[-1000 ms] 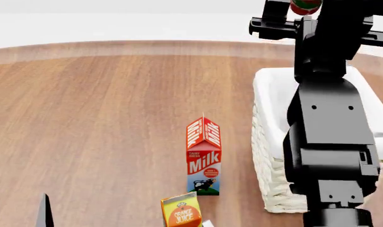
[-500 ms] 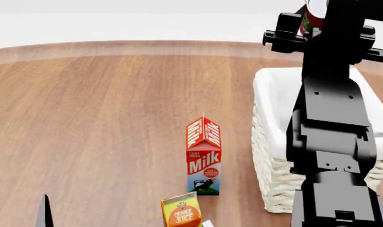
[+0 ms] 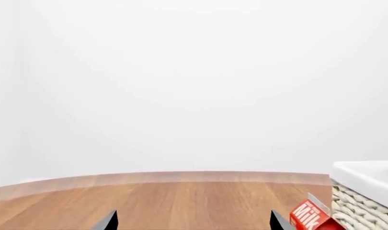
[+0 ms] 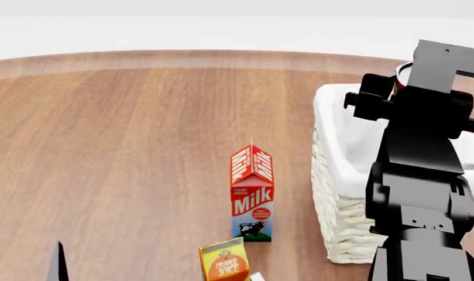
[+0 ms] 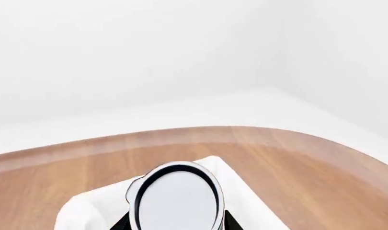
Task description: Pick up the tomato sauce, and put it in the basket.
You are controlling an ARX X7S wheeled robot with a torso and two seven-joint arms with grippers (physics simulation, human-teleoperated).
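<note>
The tomato sauce [image 4: 400,77] is a small red-labelled can, and only a sliver of it shows behind my right arm in the head view. In the right wrist view its silvery-grey top [image 5: 175,199] fills the space between the dark fingers [image 5: 230,221]. My right gripper [image 5: 175,224] is shut on the can, above the far part of the basket [image 4: 336,146], a cream wicker one with white lining [image 5: 85,213]. My left gripper [image 3: 194,223] is open and holds nothing, low at the near left, away from the basket.
A red and blue milk carton [image 4: 253,193] stands left of the basket, with an orange juice carton [image 4: 223,263] just in front of it. The wooden tabletop [image 4: 127,146] ends in a rounded far edge. My right arm covers much of the basket.
My right arm has come down and nearer with the can, from the top edge of the head view to just above the basket's far part. The left arm has barely moved.
</note>
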